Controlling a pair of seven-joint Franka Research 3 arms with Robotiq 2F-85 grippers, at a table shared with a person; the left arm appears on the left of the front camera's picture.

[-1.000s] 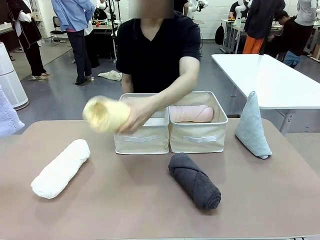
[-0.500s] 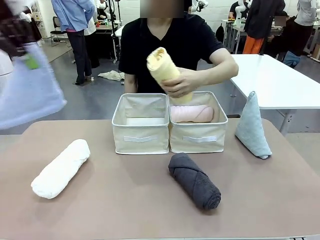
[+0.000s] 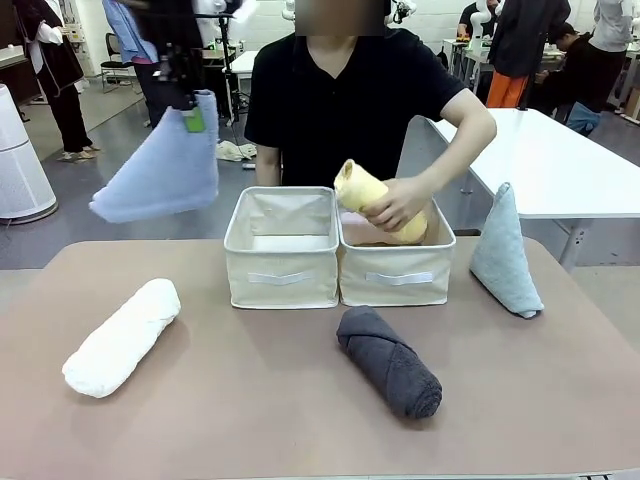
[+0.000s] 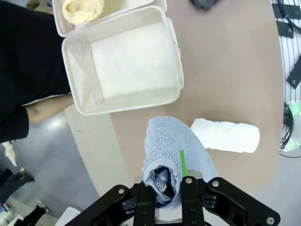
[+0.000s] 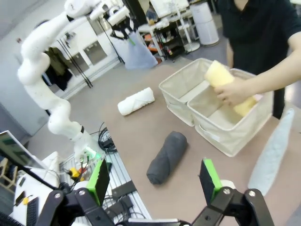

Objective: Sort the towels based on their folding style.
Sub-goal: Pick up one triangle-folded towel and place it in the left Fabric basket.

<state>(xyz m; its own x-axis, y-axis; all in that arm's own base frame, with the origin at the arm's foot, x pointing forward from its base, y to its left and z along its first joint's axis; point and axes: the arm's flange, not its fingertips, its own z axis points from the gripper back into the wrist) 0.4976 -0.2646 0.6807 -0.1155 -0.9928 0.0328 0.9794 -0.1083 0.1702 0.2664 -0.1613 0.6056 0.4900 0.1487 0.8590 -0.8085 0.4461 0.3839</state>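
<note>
My left gripper [image 3: 190, 105] [image 4: 169, 186] is shut on the lavender-blue triangle towel [image 3: 160, 172] [image 4: 175, 155], which hangs high above the table's left side. The person's hand lowers the yellow rolled towel [image 3: 380, 200] [image 5: 230, 87] into the right bin [image 3: 398, 270], where a bit of the pink roll [image 3: 348, 222] peeks out. The white roll [image 3: 122, 336] [image 4: 225, 135] lies front left and the dark grey roll [image 3: 390, 362] [image 5: 167, 156] front centre. The pale teal-grey triangle [image 3: 503, 252] [image 5: 274, 153] stands at the right. My right gripper [image 5: 155, 181] is open above the table's near edge.
The left bin [image 3: 282, 255] [image 4: 127, 59] stands beside the right one, with nothing in it. The person stands close behind both bins. A white table [image 3: 540, 160] stands behind at the right. Bare tabletop [image 3: 250, 400] stretches between the rolls.
My left gripper has carried the lavender-blue towel rightward toward the bins. The person's hand has swung the yellow roll from over the left bin down into the right bin.
</note>
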